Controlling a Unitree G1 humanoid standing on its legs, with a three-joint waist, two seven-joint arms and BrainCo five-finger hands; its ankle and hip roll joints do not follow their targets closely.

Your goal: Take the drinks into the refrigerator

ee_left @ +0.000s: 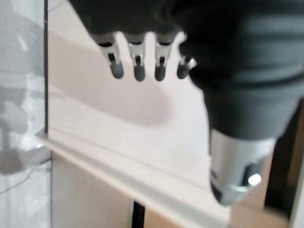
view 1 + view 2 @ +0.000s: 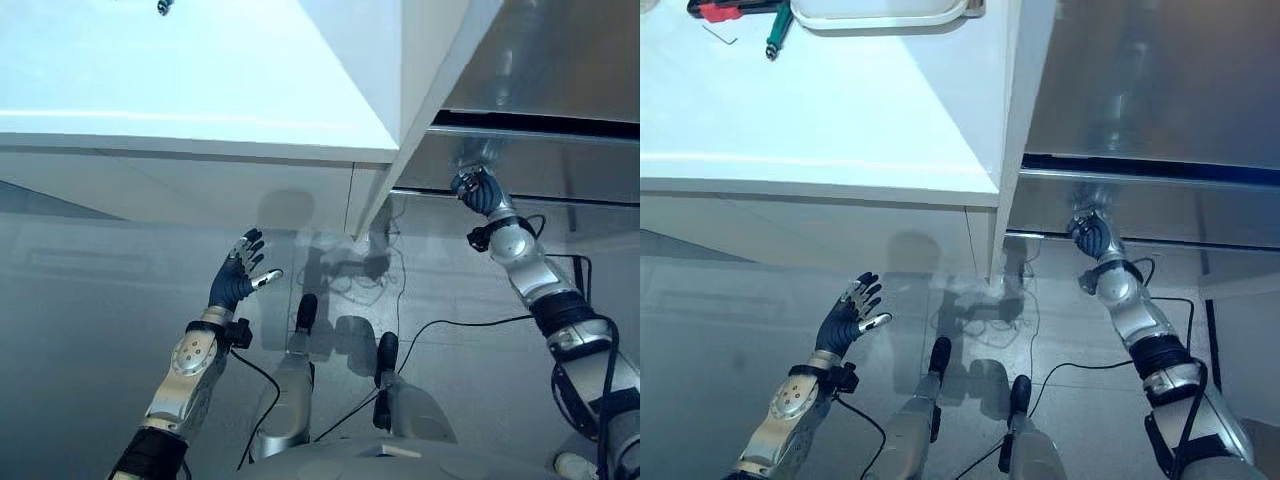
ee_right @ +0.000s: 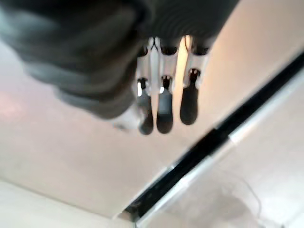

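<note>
- The robot stands at a stainless-steel refrigerator (image 2: 1140,90) beside a white table (image 2: 820,110), its right hand (image 2: 1092,232) raised to the steel front just below the dark gap (image 2: 1140,167) that runs across it.
- The right hand's fingers (image 3: 164,111) are curled and close together at the steel, wrapped round nothing; whether their tips actually touch the surface is hard to tell from so close.
- The left hand (image 2: 238,276) hangs in the air over the grey floor (image 2: 90,330), below the table's front edge, with its fingers spread and straight and its thumb out to the side, holding nothing.
- Seen from the left wrist, that hand's fingertips (image 1: 138,71) sit in a relaxed row before the table's pale side panel.
- No drink is in either hand.
- At the far edge of the tabletop lies a white tray (image 2: 885,12), of which just the near rim can be seen.
- Just beside the tray lie a green-handled tool (image 2: 777,32) and a red-and-black item (image 2: 725,10), well apart from both hands.
</note>
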